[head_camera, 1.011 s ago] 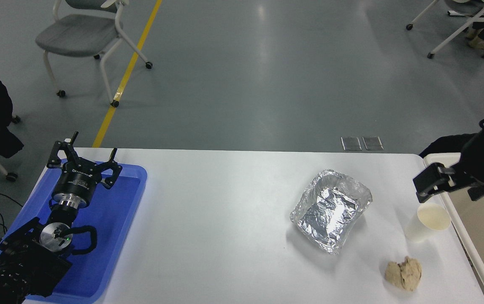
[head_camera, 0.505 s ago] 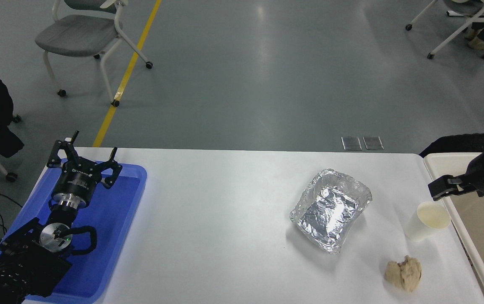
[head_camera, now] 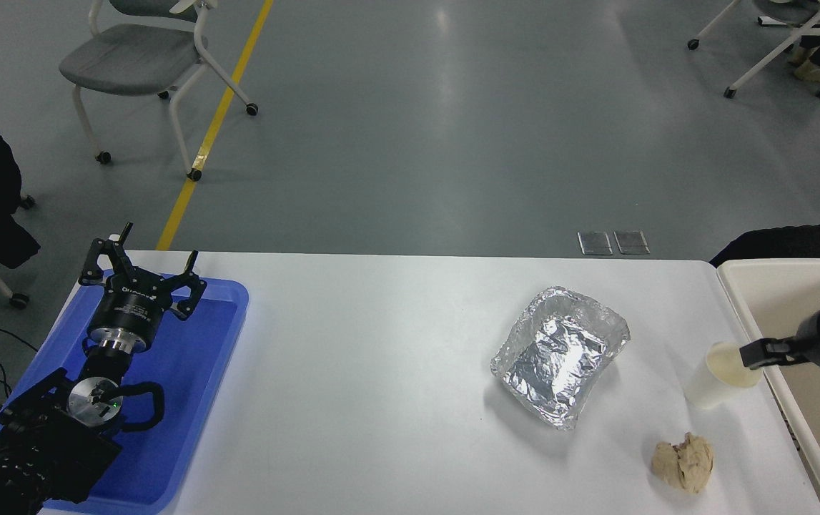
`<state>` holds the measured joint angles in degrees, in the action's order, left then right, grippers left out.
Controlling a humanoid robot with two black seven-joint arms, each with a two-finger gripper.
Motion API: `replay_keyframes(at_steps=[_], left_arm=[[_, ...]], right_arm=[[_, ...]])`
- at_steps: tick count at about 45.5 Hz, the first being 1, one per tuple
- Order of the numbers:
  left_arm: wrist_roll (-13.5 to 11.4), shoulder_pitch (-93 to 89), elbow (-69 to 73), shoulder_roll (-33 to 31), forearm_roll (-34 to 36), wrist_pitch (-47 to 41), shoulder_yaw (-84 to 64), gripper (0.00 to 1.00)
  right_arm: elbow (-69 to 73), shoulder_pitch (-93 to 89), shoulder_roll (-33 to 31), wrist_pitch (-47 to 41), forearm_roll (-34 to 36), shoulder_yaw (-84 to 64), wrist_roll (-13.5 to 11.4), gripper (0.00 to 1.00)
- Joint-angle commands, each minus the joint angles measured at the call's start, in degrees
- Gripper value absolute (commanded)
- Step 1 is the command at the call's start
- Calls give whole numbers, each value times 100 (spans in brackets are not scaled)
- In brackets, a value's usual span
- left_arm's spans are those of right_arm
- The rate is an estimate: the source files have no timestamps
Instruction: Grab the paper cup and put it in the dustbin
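Nearest, at the lower right of the white table (head_camera: 381, 400), a tan paper wad (head_camera: 683, 465) lies where it lay a second ago. Just beyond it the paper cup (head_camera: 711, 379) stands upright near the table's right edge, close beside the dustbin (head_camera: 746, 275), whose cream rim runs along the right side; the cup has not shifted. The right gripper (head_camera: 756, 352) has dropped and pulled back toward the right edge: a second ago it hung above and beyond the cup with two fingers showing, half a second ago it was lower, and now a single dark finger reaches over the cup's right rim, at or touching it. Whether that gripper is spread or closed cannot be told, and nothing shows it grasping the cup. Left of the cup, well apart, the crumpled foil tray (head_camera: 560, 354) sits unchanged. At the lower left the left gripper (head_camera: 141, 268) is parked over the blue tray (head_camera: 195, 400), fingers spread wide and empty, unmoved. Beyond the table, a grey chair (head_camera: 145, 64) stands on the floor by a yellow line (head_camera: 216, 121).
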<state>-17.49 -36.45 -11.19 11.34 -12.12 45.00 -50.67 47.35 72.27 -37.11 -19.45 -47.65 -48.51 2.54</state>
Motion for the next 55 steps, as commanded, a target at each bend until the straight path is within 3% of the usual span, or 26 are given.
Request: replay_keyframes(at_steps=[1,7,11,14,17,22,23,55], left_arm=[[0,-3,3,0,0,0,-4,100],[0,-3,3,0,0,0,-4,100],[0,-3,3,0,0,0,5,100],[0,-3,3,0,0,0,-4,100],[0,-3,3,0,0,0,-4,100],[0,-3,3,0,0,0,-4,100],[0,-3,3,0,0,0,5,100],[0,-3,3,0,0,0,-4,100]], right_arm=[[-244,-494,186,214,-25,404,-8,100],[-296,-609,248,337,19,404,-8,100],[-393,-679,300,355,63,422,-8,91],[-437,-706,336,355,72,439,-8,74],[-428,-714,336,355,72,439,-8,42],[-455,-714,336,337,80,439,-8,16],[-455,-714,336,337,80,448,0,1],[10,-153,152,109,80,439,9,0]])
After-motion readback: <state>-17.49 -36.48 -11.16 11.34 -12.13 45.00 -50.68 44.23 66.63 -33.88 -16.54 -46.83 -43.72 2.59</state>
